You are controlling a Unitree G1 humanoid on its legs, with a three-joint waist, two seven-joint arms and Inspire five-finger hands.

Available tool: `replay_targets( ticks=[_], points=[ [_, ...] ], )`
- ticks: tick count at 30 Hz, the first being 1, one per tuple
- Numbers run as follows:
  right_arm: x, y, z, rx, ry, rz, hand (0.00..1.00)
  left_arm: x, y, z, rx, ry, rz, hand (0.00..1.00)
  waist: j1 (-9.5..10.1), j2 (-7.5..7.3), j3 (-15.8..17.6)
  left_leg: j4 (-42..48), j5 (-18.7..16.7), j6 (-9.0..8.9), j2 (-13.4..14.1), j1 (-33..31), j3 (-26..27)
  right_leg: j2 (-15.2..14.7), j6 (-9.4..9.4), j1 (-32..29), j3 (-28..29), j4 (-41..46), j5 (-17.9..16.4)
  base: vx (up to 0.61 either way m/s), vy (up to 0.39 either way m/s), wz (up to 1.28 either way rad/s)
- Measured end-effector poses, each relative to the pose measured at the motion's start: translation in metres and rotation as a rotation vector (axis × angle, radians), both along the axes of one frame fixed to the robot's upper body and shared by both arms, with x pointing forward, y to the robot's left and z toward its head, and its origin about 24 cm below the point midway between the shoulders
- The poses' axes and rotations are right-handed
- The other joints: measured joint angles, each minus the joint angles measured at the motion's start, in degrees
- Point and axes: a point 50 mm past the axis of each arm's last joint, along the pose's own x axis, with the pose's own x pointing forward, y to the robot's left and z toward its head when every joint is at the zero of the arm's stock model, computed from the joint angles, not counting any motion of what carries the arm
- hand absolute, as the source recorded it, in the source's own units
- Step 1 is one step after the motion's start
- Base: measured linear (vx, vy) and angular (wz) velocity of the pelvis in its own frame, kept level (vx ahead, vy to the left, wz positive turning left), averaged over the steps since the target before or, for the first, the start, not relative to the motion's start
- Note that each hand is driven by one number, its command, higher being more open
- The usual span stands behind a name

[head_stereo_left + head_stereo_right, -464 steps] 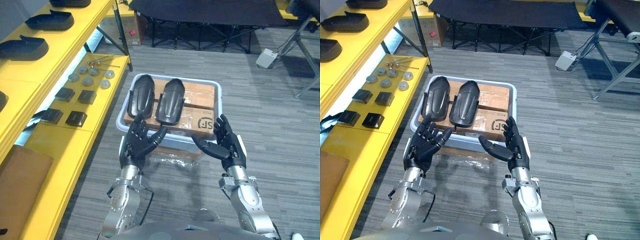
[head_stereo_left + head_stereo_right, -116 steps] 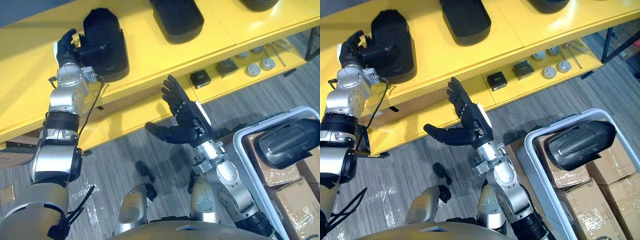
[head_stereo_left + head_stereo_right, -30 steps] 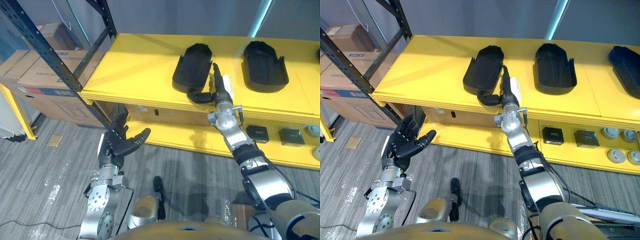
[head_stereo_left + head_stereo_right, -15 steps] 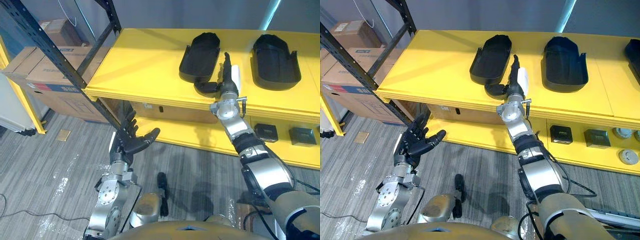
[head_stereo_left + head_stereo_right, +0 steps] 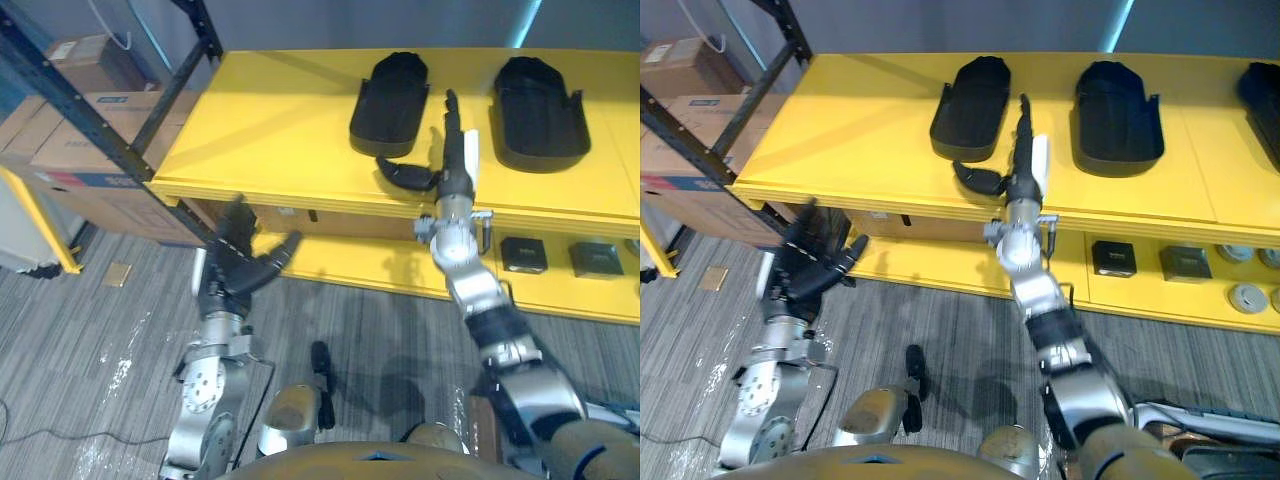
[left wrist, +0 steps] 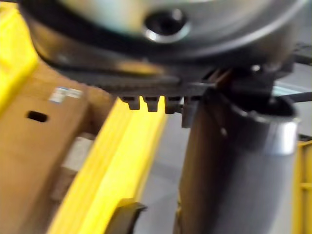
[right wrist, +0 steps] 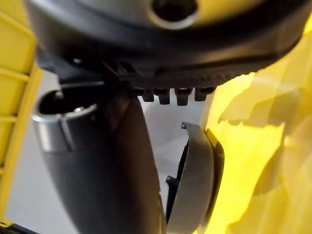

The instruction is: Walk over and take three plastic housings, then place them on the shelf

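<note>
Standing by, I saw the task's pieces lying on the broad yellow top shelf [image 5: 280,120]. One long black plastic housing [image 5: 390,90] lay open side up, a second black housing [image 5: 538,95] lay well apart to its right, and a third dark housing [image 5: 1265,95] sat at the far right of the board. The robot's right hand [image 5: 448,170] was raised over the shelf's front edge, between the first two housings. Its fingers were straight, its thumb stuck out sideways, and it held nothing. The thumb lay just beside the near end of the first housing, and I could not tell whether it touched. That was the spot I worried about. If the arm drew back, I judged the thumb could hook the housing's raised lip and drag it toward the front edge, or swing it askew. A sideways drift of the straight fingers could likewise clip the second housing. The left hand [image 5: 232,268] hung low with fingers spread and empty, near the front of the yellow lower shelf [image 5: 350,265]. It was also close to the slanting black steel brace [image 5: 110,130]. A turn of the body might have knocked it against either.
</note>
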Motion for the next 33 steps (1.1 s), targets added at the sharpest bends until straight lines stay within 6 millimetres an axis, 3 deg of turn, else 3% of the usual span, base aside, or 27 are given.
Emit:
replay_targets(
  ticks=[1, 3, 7, 13, 16, 19, 25, 33],
  points=[
    [-0.008, 0.001, -0.003, 0.01, -0.003, 0.022, 1.0, -0.002, 0.004, 0.006, 0.002, -0.036, 0.031, 1.0, -0.19, -0.01, 0.0, 0.0, -0.06, -0.01, 0.0, 0.01, 0.07, 0.05, 0.06, 0.06, 0.0, -0.18, 0.04, 0.01, -0.014, -0.06],
    [-0.044, 0.003, -0.013, 0.094, -0.009, 0.075, 1.0, -0.016, 0.02, 0.032, 0.013, -0.187, 0.16, 1.0, -0.75, -0.29, 0.03, -0.02, -0.38, -0.17, 0.06, 0.03, 0.83, 0.11, 0.14, -0.09, 0.12, -0.53, 0.09, 0.02, -0.021, -0.09],
    [-0.076, 0.002, -0.011, 0.191, -0.04, 0.08, 1.0, -0.037, 0.029, 0.055, 0.098, -0.32, 0.262, 1.0, -2.03, -1.08, -0.01, -0.02, -0.74, -0.17, 0.67, 0.03, 1.86, 1.1, 0.3, -0.37, 1.49, -2.28, 0.7, 0.01, -0.028, -0.14],
    [-0.1, -0.012, -0.026, 0.247, 0.012, -0.011, 1.0, -0.044, 0.029, 0.061, 0.131, -0.357, 0.234, 1.0, -3.84, -3.44, -1.32, -0.02, -1.71, -0.43, 0.75, 0.28, 4.18, 1.58, 0.52, -1.24, 3.83, -3.69, 1.46, 0.03, -0.016, -0.19],
    [-0.107, -0.025, -0.033, 0.256, 0.039, -0.066, 1.0, -0.041, 0.031, 0.061, 0.153, -0.341, 0.218, 1.0, -5.14, -3.49, -1.35, 0.0, -1.57, 0.03, 0.68, 0.47, 5.19, 1.71, 0.67, -1.35, 4.86, -4.47, 2.26, 0.05, -0.008, -0.21],
    [-0.109, -0.044, -0.03, 0.239, 0.024, -0.075, 1.0, -0.022, 0.036, 0.053, 0.165, -0.281, 0.169, 1.0, -6.17, -3.35, -1.44, -0.01, -1.74, 0.01, 0.8, 1.26, 6.4, 1.72, 0.7, -1.43, 6.14, -4.6, 2.38, 0.0, -0.008, -0.2],
    [-0.106, -0.071, -0.005, 0.066, -0.07, -0.018, 1.0, 0.02, 0.05, 0.02, 0.111, -0.09, 0.125, 1.0, -7.77, -3.15, -2.48, -0.01, -1.85, -0.13, 1.41, 1.81, 8.17, 2.0, 0.33, -2.81, 8.51, -4.09, 2.62, -0.02, -0.013, -0.19],
    [-0.098, -0.084, 0.008, -0.027, -0.118, -0.031, 1.0, 0.064, 0.061, 0.015, 0.149, -0.045, 0.12, 1.0, -9.3, -3.22, -2.48, 0.02, -1.68, 0.14, 1.68, -0.32, 9.16, 2.13, -0.16, -6.26, 10.17, -3.2, 3.15, -0.03, 0.007, -0.07]
  ],
)
